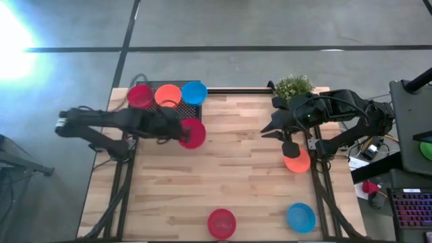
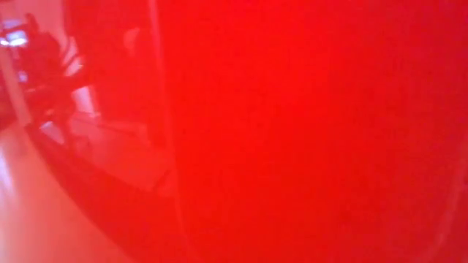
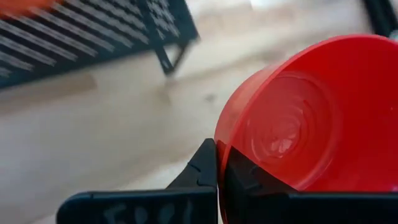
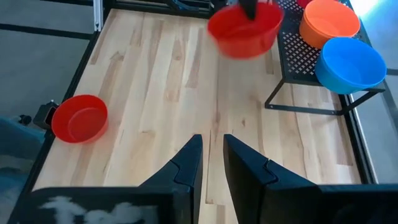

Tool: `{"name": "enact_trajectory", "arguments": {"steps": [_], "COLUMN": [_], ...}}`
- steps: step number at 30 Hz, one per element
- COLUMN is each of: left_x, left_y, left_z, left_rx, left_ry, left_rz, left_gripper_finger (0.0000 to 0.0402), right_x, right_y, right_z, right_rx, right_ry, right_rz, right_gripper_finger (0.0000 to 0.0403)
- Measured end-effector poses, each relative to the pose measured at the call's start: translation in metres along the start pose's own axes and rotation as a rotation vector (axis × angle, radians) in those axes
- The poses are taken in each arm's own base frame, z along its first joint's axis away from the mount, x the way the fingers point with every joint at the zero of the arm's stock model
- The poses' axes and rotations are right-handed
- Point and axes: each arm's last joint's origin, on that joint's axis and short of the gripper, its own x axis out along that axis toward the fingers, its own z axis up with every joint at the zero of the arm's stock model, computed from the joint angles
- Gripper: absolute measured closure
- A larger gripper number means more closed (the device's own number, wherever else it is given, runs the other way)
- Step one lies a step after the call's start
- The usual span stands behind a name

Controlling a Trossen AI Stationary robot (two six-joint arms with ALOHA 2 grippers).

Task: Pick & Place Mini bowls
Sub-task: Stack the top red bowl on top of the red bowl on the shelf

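My left gripper (image 1: 181,133) is shut on a red mini bowl (image 1: 194,133) just in front of the black wire rack (image 1: 190,108). On the rack stand a red bowl (image 1: 140,96), an orange bowl (image 1: 168,95) and a blue bowl (image 1: 194,92). My right gripper (image 1: 290,146) hovers at the table's right, above an orange bowl (image 1: 298,163) resting on the wood. Its fingers (image 4: 212,148) stand a narrow gap apart with nothing between them. A red bowl (image 1: 221,223) and a blue bowl (image 1: 301,217) sit near the near edge. My left gripper pinches the red bowl's rim (image 3: 222,144) on the side nearest the arm, with one finger (image 3: 244,179) inside the bowl and one (image 3: 202,169) outside. In the right wrist view the bowl (image 4: 244,28) hangs roughly upright under the fingers, apparently clear of the table.
A small green potted plant (image 1: 293,86) stands at the far edge beside the right arm. The low view is filled by a red bowl's wall (image 2: 307,131) close to the camera. Bare wood (image 1: 236,169) lies across the table's middle.
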Motion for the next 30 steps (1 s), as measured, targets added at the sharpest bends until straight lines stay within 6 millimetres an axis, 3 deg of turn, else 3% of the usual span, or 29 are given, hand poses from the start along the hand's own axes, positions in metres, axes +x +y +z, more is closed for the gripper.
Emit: {"name": "enact_trajectory", "arguments": {"steps": [10, 23, 30], "left_x": [-0.054, -0.086, -0.105], "left_y": [0.041, 0.086, 0.107], "left_z": [0.017, 0.041, 0.057], "left_rx": [-0.104, -0.179, -0.212], "left_ry": [-0.232, -0.515, -0.602], "left_rz": [-0.055, 0.049, 0.22], "left_gripper_finger": [0.0401, 0.0401, 0.0401], "right_x": [0.0, 0.0, 0.0], "right_y": [0.0, 0.0, 0.0], "right_z": [0.001, 0.001, 0.003], "right_rx": [-0.007, -0.003, -0.001], "right_ry": [-0.007, -0.012, -0.034], "right_rz": [-0.001, -0.002, -0.002], "right_gripper_finger": [0.0342, 0.0344, 0.0341]}}
